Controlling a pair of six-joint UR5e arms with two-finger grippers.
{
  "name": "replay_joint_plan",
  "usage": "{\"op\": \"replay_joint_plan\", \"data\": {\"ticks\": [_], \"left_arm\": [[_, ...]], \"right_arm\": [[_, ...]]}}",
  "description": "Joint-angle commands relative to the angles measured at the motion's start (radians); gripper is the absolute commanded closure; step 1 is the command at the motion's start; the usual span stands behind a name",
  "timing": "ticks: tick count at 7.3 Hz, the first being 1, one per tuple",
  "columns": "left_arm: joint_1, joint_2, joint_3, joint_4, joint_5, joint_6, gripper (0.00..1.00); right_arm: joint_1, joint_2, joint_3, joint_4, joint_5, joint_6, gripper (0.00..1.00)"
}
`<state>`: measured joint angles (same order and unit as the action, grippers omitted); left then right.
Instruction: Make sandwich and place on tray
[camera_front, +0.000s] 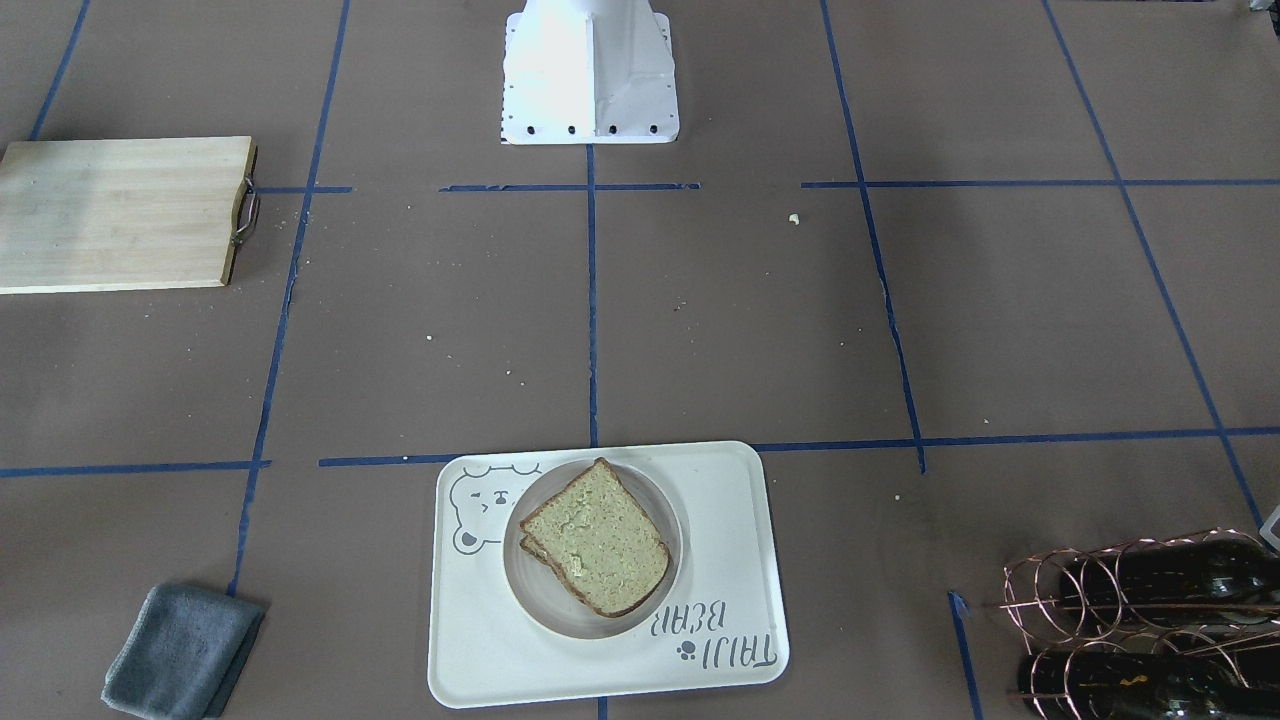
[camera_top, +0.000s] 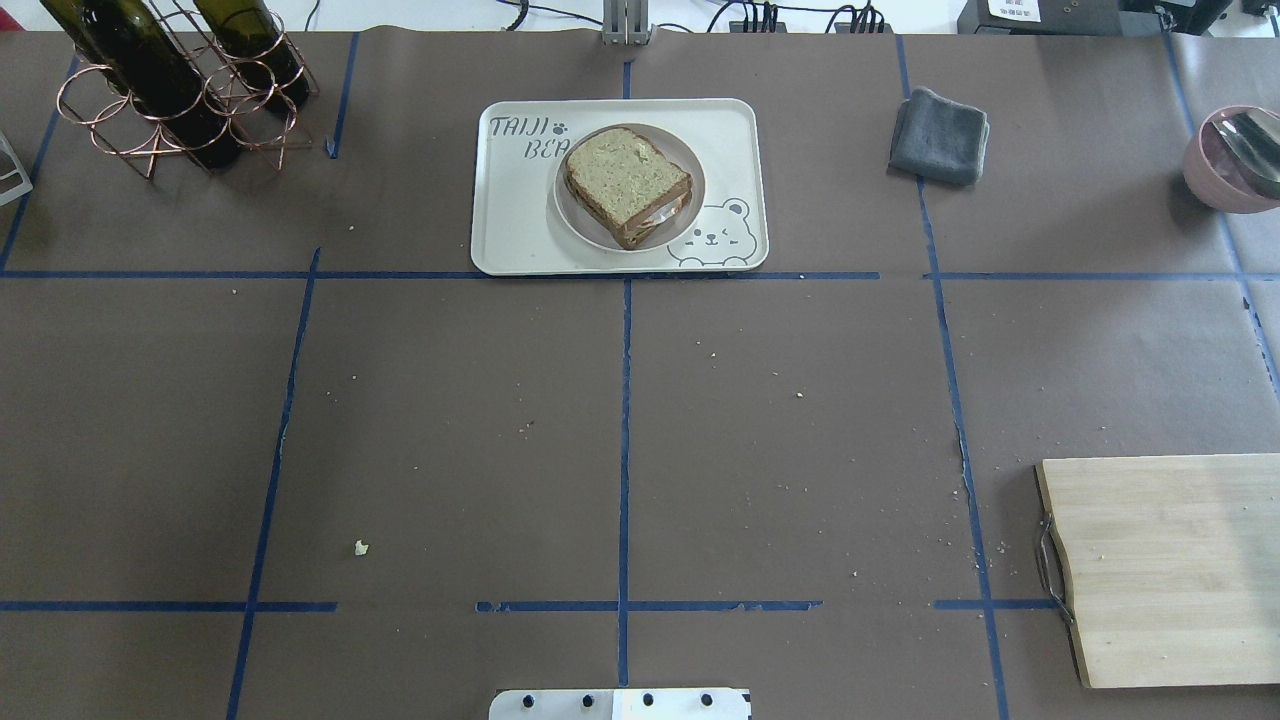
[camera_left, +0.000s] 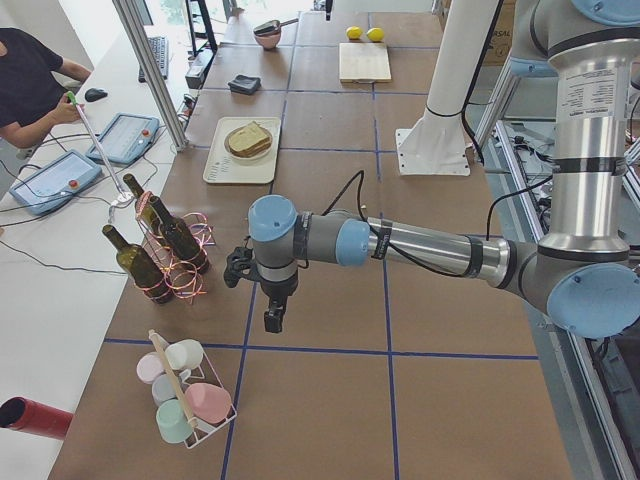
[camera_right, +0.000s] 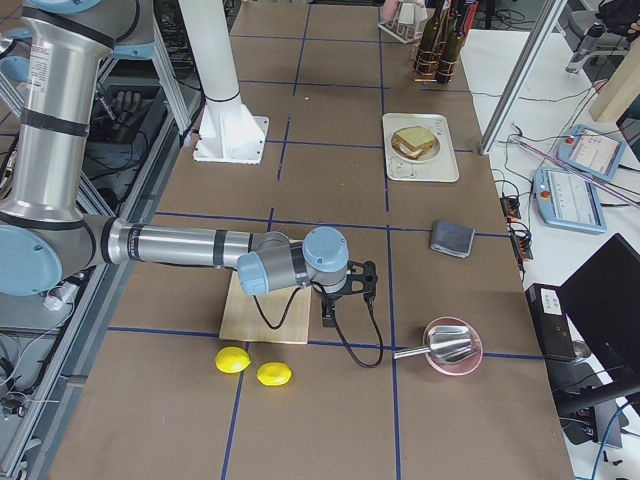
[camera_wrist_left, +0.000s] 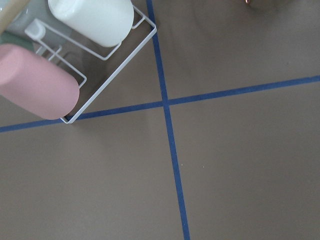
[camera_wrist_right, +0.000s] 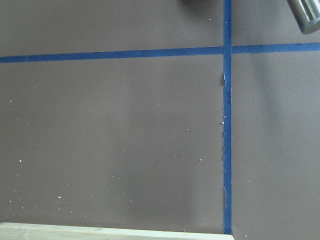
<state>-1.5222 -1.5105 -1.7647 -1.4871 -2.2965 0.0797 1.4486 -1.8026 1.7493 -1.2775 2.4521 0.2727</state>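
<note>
The sandwich (camera_front: 597, 552), two greenish-tan slices with dark crust and a bit of white egg at the edge (camera_top: 627, 183), lies on a small round white plate (camera_front: 523, 592) that sits on the cream tray (camera_front: 720, 520) with the bear drawing (camera_top: 520, 220). Both arms are far from it. The left gripper (camera_left: 272, 320) hangs over bare table near the bottle rack. The right gripper (camera_right: 327, 318) hangs by the cutting board. Both grippers show only in the side views, and both are open.
A wooden cutting board (camera_top: 1170, 565) lies at the robot's near right. A grey cloth (camera_top: 940, 135) and a pink bowl (camera_top: 1230, 160) are at the far right, a copper bottle rack (camera_top: 170, 80) at the far left. Two lemons (camera_right: 232, 360) and a cup rack (camera_left: 185, 400) sit at the table ends.
</note>
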Motion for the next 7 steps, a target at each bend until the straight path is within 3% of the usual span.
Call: {"op": "replay_joint_plan", "data": {"ticks": [1, 2, 3, 5, 6, 7], "left_arm": [[0.004, 0.004, 0.062, -0.007, -0.095, 0.028, 0.00], [0.004, 0.004, 0.065, -0.008, -0.101, 0.032, 0.00], [0.004, 0.004, 0.067, -0.025, -0.101, 0.032, 0.00], [0.004, 0.006, 0.060, -0.036, -0.101, 0.032, 0.00], [0.002, 0.010, 0.063, -0.036, -0.103, 0.032, 0.00], [0.002, 0.012, 0.067, -0.035, -0.103, 0.032, 0.00]], "right_arm": [[0.001, 0.000, 0.012, -0.020, -0.001, -0.004, 0.00], [0.001, 0.000, 0.013, -0.025, -0.005, -0.013, 0.00], [0.003, 0.032, 0.025, -0.111, -0.021, -0.065, 0.00], [0.060, 0.150, 0.065, -0.488, -0.129, -0.349, 0.00], [0.100, 0.202, 0.070, -0.588, -0.149, -0.450, 0.00], [0.116, 0.186, 0.094, -0.614, -0.153, -0.461, 0.00]]}}
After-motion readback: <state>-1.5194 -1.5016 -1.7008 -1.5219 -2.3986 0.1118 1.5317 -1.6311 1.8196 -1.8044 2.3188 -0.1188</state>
